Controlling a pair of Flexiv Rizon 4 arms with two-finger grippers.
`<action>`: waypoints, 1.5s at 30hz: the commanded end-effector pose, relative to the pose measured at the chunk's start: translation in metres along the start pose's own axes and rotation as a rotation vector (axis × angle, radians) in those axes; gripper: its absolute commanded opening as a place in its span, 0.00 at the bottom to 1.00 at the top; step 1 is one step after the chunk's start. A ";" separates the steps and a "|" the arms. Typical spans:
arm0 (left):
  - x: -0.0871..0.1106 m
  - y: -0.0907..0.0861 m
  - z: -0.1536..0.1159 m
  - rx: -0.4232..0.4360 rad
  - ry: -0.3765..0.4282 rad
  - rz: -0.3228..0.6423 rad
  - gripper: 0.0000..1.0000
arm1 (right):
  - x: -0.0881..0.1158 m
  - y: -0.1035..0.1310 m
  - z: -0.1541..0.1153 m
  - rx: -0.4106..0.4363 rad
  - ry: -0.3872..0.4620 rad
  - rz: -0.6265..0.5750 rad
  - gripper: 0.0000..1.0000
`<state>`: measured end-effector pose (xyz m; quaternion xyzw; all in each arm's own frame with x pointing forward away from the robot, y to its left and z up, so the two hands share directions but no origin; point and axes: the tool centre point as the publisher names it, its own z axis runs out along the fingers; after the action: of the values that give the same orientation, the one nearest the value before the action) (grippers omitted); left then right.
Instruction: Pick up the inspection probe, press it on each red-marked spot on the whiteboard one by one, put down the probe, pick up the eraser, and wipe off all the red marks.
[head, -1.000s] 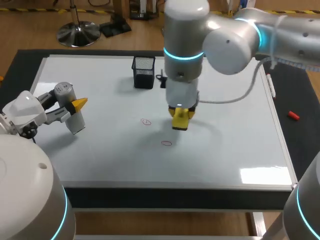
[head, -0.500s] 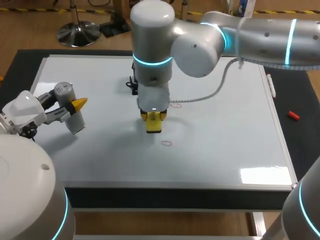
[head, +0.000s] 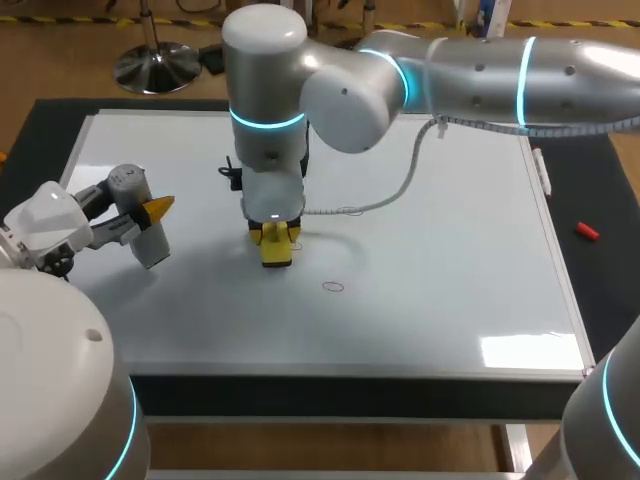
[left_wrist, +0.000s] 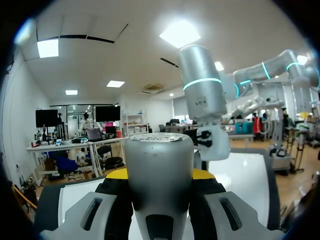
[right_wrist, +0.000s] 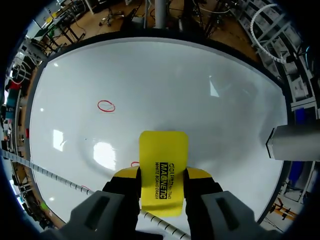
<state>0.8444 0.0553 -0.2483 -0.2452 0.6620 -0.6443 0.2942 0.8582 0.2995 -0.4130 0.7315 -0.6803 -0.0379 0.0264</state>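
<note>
My right fingers (right_wrist: 162, 176) are pinching the yellow eraser (right_wrist: 163, 150) by its two long sides, with its free end pointing down at the whiteboard (head: 450, 300). The wrist view shows the nearest red mark (right_wrist: 135, 164) just beside the eraser's edge and partly hidden under it, so I judge the step in hand is wiping that ring. I cannot tell whether the felt is touching the surface yet.

To do it well, I would first flatten the eraser so its whole face meets the board, not one corner. Then I would press lightly and sweep sideways, fully across the ring and a little past it. A short return pass should follow, since dry marker tends to smear.

Two more rings are left. The second red mark (head: 333, 287) lies apart from the eraser, toward the front rail. The third red mark (head: 350, 210) is farther from the eraser, toward the back, with the right arm's cable (head: 400, 190) draped over it. That cable could drag through the ink, so I would lift the wrist before crossing there.

My left fingers (head: 150, 212) are well clear of the eraser to its left, clamped around the grey inspection probe (head: 150, 245), which hangs above the board rather than lying on the desk. I would keep that arm out of the sweep.
</note>
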 end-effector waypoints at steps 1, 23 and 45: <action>0.001 0.000 0.001 0.000 -0.004 0.002 0.00 | -0.007 -0.008 0.006 -0.007 0.014 -0.003 0.00; 0.001 0.000 0.001 0.000 -0.004 0.002 0.00 | 0.026 -0.011 0.022 -0.030 0.026 0.069 0.00; 0.001 0.000 0.001 0.000 -0.004 0.002 0.00 | 0.074 -0.004 0.006 -0.026 0.052 0.172 0.00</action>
<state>0.8444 0.0552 -0.2481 -0.2450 0.6626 -0.6439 0.2938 0.8675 0.2310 -0.4287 0.6696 -0.7400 -0.0258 0.0578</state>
